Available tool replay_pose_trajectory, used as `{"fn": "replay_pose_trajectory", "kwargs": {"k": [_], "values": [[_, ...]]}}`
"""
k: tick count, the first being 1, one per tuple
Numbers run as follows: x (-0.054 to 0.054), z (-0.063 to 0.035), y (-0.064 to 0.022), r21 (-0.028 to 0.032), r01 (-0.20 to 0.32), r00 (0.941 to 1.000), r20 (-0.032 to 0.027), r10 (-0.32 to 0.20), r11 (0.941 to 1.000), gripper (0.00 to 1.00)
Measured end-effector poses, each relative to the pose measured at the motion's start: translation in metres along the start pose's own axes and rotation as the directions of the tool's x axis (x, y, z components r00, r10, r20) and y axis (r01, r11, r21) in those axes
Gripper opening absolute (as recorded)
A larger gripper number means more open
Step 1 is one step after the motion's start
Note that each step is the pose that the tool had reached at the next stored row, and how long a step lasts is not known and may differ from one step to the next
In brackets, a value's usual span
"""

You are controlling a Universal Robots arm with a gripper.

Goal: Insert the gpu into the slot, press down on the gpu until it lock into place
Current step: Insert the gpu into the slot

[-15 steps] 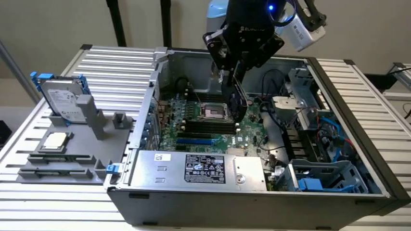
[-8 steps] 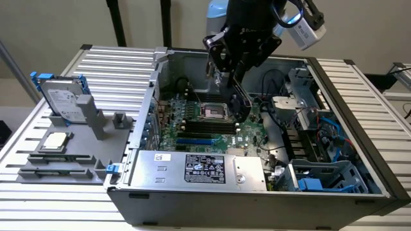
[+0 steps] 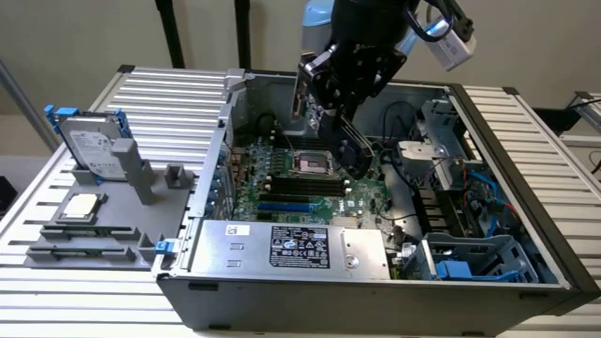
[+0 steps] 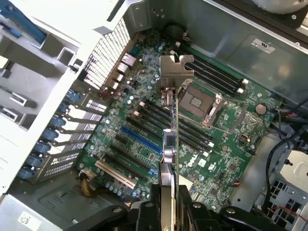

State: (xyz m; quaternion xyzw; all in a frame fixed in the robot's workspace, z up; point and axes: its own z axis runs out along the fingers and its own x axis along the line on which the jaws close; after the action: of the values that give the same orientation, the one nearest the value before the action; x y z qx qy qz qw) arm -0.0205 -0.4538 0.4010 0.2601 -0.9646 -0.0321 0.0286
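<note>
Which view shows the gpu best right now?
Wrist view: the gpu runs edge-on from the claw out to its metal bracket, over the motherboard. Exterior view shows it as a dark slab below the claw, partly hidden.

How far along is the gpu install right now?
Done: the gpu is picked up, clamped in the gripper. In hand: it hangs over the motherboard inside the open case. Left: it sits in no slot yet, so inserting and pressing down remain.
</note>
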Motion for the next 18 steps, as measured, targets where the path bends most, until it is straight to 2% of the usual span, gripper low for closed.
{"fn": "replay_pose_trajectory", "kwargs": {"k": [4,9,13,18], "values": [[0.0000,0.0010,-0.0001,0.0026,0.073,0.9973,-0.0057,-0.073,0.9973,0.26],[-0.0001,0.0025,-0.0002,0.0035,0.162,0.9867,-0.0116,-0.162,0.9867,0.26],[-0.0002,0.0042,-0.0003,-0.0042,0.233,0.9724,-0.0092,-0.233,0.9724,0.26],[-0.0003,0.0063,-0.0005,-0.0175,0.316,0.9486,-0.0006,-0.316,0.9485,0.26]]}}
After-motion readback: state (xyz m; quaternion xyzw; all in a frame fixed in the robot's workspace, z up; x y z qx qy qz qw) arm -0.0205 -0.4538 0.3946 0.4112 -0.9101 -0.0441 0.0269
